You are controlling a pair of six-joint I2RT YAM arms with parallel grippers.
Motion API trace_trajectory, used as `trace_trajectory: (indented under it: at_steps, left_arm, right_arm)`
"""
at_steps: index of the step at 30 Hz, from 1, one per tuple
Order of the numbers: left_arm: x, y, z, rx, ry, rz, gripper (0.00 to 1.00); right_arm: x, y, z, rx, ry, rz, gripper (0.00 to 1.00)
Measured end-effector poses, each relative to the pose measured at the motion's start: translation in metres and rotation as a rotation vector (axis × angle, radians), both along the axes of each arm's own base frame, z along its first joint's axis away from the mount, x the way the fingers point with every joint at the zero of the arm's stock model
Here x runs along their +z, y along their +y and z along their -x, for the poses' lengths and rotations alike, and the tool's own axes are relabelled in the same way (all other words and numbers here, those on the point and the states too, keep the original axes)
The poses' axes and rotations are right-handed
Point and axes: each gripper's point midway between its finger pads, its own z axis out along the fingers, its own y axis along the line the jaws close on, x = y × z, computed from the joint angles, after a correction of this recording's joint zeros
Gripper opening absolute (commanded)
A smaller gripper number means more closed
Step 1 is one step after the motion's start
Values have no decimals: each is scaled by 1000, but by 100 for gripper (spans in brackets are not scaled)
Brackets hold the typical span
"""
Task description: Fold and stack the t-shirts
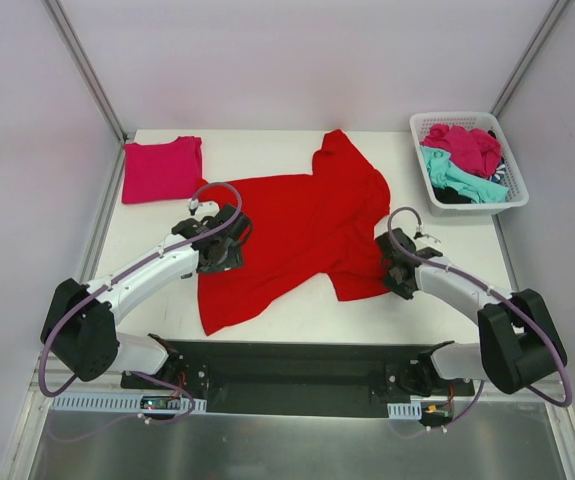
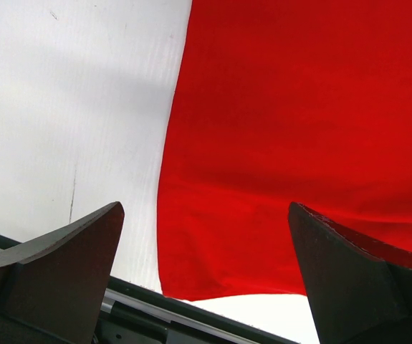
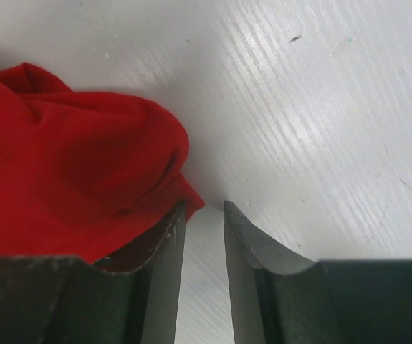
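— Where's the large bright red cloth t-shirt (image 1: 297,235)?
— Spread on the white bench (image 1: 267,150). Your left hand (image 2: 206,208) is spread wide over its left edge; your right hand (image 3: 204,204), narrowly parted, pinches nothing beside its right hem.

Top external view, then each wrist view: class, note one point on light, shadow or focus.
Top external: even soft light, the red t-shirt sharp. Left wrist: dark fingers, a soft shadow on the table. Right wrist: streaky glare on the table, shadow under the t-shirt's fold.
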Motion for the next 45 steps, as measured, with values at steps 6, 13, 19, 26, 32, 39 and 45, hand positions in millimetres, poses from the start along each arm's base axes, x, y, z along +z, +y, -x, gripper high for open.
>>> trace_trajectory:
  at_steps: [6, 13, 19, 26, 32, 39, 45]
  left_arm:
    - [0, 0, 0, -1, 1, -1, 99]
    - [0, 0, 0, -1, 1, 0, 99]
    - [0, 0, 0, -2, 1, -1, 99]
    - [0, 0, 0, -3, 2, -1, 99]
    - [-10, -8, 8, -26, 32, 20, 99]
    - [-40, -16, 38, -107, 140, -7, 99]
    - [-41, -13, 66, -148, 156, 53, 94]
  right_arm:
    - [7, -1, -11, 9, -16, 10, 31]
    - [14, -7, -22, -2, -40, 18, 27]
    - [5, -6, -26, -3, -27, 19, 12]
    - [0, -3, -31, 0, -29, 8, 1]
    - [11, 2, -32, 19, -42, -6, 1]
    - [64, 9, -47, 53, -173, -43, 1]
    - [64, -3, -44, 58, -148, -7, 1]
